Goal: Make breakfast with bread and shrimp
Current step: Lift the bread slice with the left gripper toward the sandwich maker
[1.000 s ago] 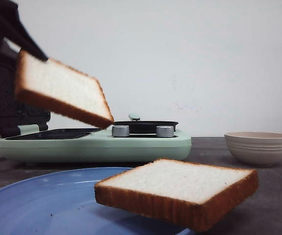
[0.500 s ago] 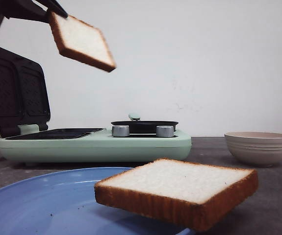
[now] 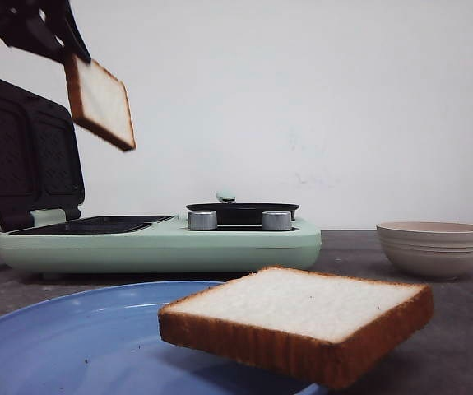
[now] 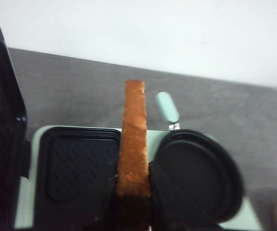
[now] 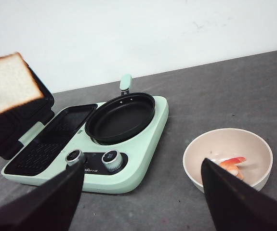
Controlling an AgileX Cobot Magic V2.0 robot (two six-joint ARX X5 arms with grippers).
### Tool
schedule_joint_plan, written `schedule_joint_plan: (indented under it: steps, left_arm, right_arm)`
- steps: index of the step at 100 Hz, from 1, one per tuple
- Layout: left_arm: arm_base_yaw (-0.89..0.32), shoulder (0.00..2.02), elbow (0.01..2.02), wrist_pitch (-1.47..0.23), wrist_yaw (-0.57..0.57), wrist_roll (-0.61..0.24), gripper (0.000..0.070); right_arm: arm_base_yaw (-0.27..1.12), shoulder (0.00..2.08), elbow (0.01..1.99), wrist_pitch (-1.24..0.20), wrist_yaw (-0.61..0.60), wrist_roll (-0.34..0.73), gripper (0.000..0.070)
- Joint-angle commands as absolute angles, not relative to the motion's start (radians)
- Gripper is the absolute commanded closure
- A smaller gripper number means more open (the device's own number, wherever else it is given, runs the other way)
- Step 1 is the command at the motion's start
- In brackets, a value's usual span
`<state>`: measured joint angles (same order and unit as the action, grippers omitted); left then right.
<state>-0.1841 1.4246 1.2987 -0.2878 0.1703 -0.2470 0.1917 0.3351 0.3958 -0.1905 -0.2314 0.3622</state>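
**First slice held above the grill, nothing yet cooked**

Front view: one slice of bread (image 3: 99, 100) was seen clamped in the left claw (image 3: 65, 43), tilted steeply, high above the open grill plate (image 3: 96, 224) of the green breakfast maker (image 3: 162, 243). The second slice (image 3: 295, 321) lay on the blue plate (image 3: 63, 346) at about 5 o'clock of the maker. The bowl (image 3: 433, 245) stood on the bench (image 3: 359, 247) at 3 o'clock.

Left wrist view: the held slice was seen edge-on, its crust gripped between the fingers, with the grill plate on one side and the round pan (image 4: 196, 178) on the other, both bare.

Right wrist view: the right claw (image 5: 140, 192) was seen spread wide and holding nothing. The shrimp (image 5: 232, 165) lay in the bowl, untouched, at 4 o'clock of the maker.

Judged from this, the task was at an early stage: no bread had been laid on the grill, and the second slice and shrimp remained to be handled.
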Motion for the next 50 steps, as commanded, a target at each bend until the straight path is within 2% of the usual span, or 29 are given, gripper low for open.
schedule_joint_plan:
  steps: [1, 22, 50]
  left_arm:
    - [-0.205, 1.454, 1.337, -0.267, 0.113, -0.136, 0.0698]
    - [-0.268, 1.557, 1.424, -0.272, -0.039, 0.113, 0.0699]
    - [-0.321, 1.695, 1.536, -0.260, -0.154, 0.342, 0.0699]
  right_arm:
    - [0.195, 0.337, 0.408, -0.181, -0.227, 0.345, 0.0221]
    - [0.195, 0.337, 0.408, -0.193, -0.226, 0.324, 0.0221]
    - [0.195, 0.338, 0.407, -0.218, -0.201, 0.302, 0.0221]
